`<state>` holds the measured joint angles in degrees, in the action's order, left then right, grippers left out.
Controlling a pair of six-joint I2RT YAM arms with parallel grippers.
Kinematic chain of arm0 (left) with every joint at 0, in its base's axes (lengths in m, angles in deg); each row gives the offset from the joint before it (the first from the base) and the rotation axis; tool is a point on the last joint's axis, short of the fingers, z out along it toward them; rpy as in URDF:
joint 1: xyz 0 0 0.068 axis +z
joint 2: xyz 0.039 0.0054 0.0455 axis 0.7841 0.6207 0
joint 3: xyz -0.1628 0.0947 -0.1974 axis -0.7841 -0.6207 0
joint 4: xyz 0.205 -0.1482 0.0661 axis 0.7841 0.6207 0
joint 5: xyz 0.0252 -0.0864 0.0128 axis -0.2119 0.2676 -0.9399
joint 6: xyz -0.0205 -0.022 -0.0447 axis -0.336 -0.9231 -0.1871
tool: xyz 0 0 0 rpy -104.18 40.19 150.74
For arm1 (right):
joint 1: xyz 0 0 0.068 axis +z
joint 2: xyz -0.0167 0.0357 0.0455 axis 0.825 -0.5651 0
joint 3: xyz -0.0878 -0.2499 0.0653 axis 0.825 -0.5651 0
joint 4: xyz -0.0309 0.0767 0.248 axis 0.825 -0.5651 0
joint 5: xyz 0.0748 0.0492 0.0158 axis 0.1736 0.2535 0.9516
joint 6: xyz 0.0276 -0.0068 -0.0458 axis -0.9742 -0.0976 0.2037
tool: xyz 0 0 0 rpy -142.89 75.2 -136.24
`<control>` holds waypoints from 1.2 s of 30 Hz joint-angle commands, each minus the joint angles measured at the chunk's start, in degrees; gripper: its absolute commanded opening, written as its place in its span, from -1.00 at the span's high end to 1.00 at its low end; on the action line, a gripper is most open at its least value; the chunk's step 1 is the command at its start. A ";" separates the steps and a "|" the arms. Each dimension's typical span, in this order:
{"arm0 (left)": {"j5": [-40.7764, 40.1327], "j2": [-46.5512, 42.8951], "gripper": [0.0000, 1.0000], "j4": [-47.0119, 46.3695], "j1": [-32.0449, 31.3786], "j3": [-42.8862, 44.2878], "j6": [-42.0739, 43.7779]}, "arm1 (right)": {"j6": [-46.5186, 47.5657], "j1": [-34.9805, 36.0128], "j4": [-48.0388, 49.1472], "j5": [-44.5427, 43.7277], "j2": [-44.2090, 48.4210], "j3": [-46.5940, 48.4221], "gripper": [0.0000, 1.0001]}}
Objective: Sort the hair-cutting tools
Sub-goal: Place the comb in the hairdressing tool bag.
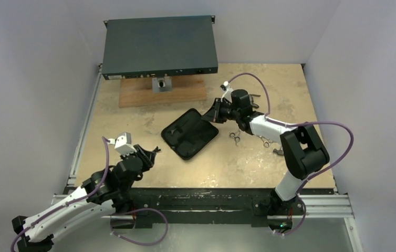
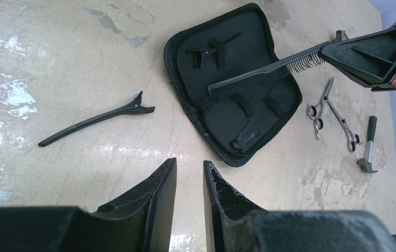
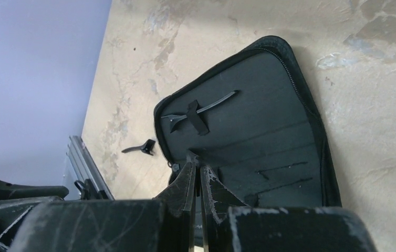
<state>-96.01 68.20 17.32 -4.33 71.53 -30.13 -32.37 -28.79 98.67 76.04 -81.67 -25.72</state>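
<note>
We count one comb (image 2: 264,77), two clips, two pairs of scissors and one hammer around a single open zip case (image 2: 259,39). The case is black and round-cornered, with a zip along its rim and elastic loops on a matte lining.

The comb is slim, black and fine-toothed. The right tool (image 2: 328,52) is clamped tight on one end of it, and it reaches across the middle of the case. We cannot tell whether it touches the lining.

The strapped clip (image 2: 214,50), thin and black, sits under a loop inside the case. The loose clip (image 2: 96,119), long and tapered, lies on the worktop to the left of the case.

To the right of the case lie the inner scissors (image 2: 323,102) and the outer scissors (image 2: 343,125), both silver with ring handles. Just beyond them is the black-gripped hammer (image 2: 370,144).

The left tool (image 2: 189,165), near the loose clip, has its fingers parted by a narrow gap and grips nothing.
</note>
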 commanded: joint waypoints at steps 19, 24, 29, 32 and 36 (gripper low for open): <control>2.96 3.20 0.51 -3.34 -0.11 -0.94 0.65 | 2.37 -1.73 6.12 5.13 -8.89 -0.94 1.00; 3.11 3.79 0.51 -3.60 -0.15 -0.91 0.56 | 2.49 -2.33 5.08 3.24 -9.61 -0.59 0.85; 3.34 4.55 0.51 -3.79 -0.11 -1.02 0.02 | 2.60 -2.63 3.80 1.43 -9.65 -0.49 0.51; 3.36 5.07 0.51 -3.87 -0.12 -1.40 -0.63 | 2.57 -2.95 2.84 0.47 -9.62 -0.32 0.38; 3.85 5.54 0.52 -4.13 -0.11 -1.64 -1.02 | 2.95 -3.06 1.28 -0.78 -9.16 0.31 0.22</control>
<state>-92.73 73.19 15.51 -4.33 70.46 -30.18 -30.76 -31.54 101.38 77.74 -91.85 -26.20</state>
